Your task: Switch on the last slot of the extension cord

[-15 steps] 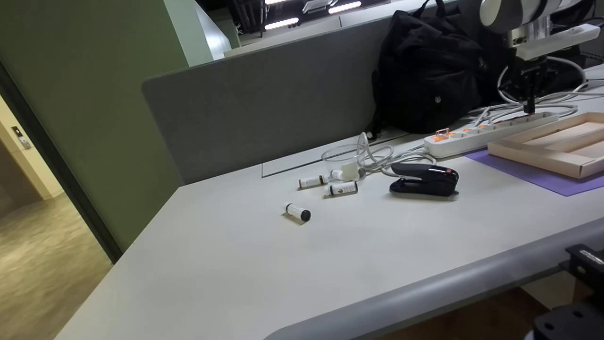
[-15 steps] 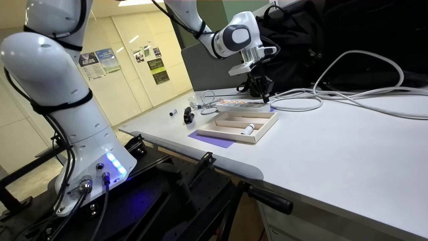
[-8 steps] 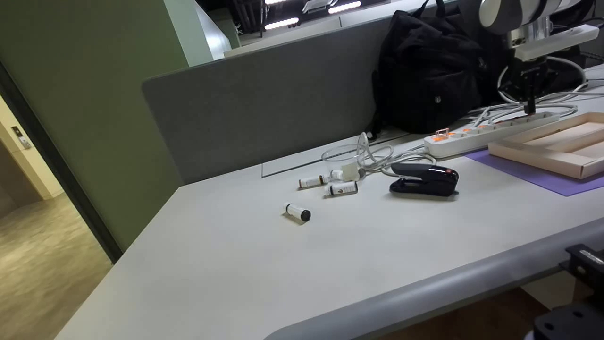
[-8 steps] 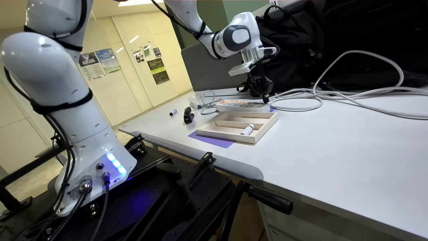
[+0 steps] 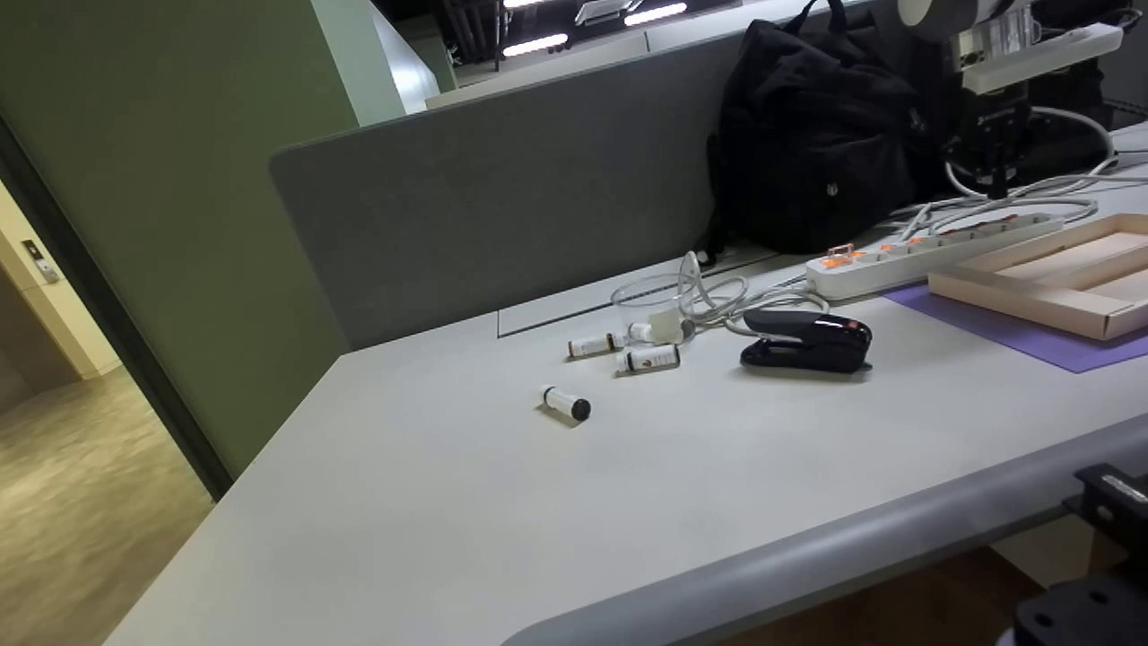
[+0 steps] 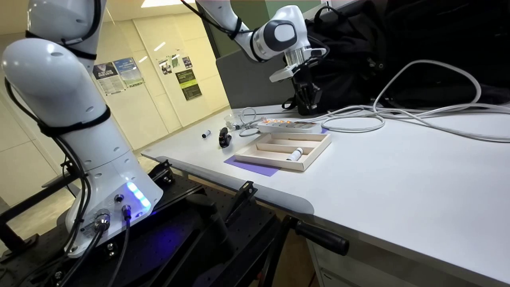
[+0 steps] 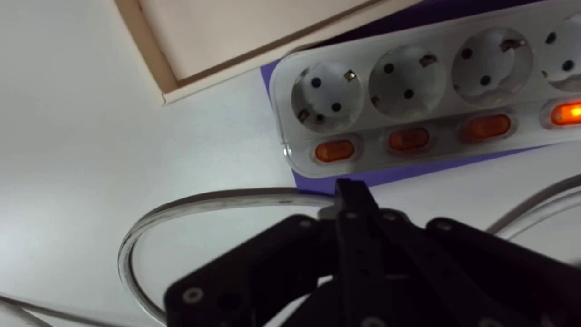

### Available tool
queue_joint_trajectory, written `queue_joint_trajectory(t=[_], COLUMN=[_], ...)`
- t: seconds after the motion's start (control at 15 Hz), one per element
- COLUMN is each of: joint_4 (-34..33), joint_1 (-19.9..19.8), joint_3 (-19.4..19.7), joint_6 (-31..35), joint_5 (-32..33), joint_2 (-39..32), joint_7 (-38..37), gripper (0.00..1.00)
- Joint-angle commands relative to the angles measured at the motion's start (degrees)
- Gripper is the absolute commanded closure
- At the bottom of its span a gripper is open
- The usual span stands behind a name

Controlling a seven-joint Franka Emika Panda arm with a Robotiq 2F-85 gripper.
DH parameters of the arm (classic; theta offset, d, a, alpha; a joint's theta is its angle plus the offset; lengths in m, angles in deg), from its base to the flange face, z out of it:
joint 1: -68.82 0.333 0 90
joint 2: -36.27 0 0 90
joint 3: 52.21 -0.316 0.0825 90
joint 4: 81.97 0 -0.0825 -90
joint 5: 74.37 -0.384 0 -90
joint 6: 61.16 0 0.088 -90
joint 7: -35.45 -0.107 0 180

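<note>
The extension cord is a white power strip that shows in both exterior views [image 5: 897,272] [image 6: 290,128] and in the wrist view [image 7: 373,152]. It lies flat on the table. In the wrist view its end switch [image 7: 334,151] is dark orange and unlit. The two switches beside it are also unlit, and the fourth [image 7: 569,112] glows. My gripper [image 7: 356,188] is shut and empty, its fingertips beside the switch edge near the end slot. In both exterior views the gripper [image 5: 997,190] [image 6: 313,108] hangs above the strip with a gap, touching nothing.
A pale wooden tray [image 6: 271,161] with a white bottle [image 6: 295,154] stands beside the strip on a purple sheet [image 5: 1004,336]. White cables [image 6: 358,128] loop around the strip's end. A black backpack [image 5: 807,144] stands behind. A black stapler [image 5: 807,343] lies nearby.
My gripper has risen off the strip's end, where its fingertips were at the strip half a second ago. It has also shifted slightly left in both exterior views. The strip has not moved.
</note>
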Motion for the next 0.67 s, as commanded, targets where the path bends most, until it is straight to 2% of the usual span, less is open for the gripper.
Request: queue_joint_trajectory(t=[0.0, 0.6], joint_4=[-0.6, -0.7], joint_1=[0.2, 0.2], joint_3=[0.3, 0.7], joint_6=[-2.2, -3.9], joint_5=[0.5, 0.6], joint_2=[0.9, -0.5], joint_7=[-2.6, -4.0], gripper=[1.0, 1.0])
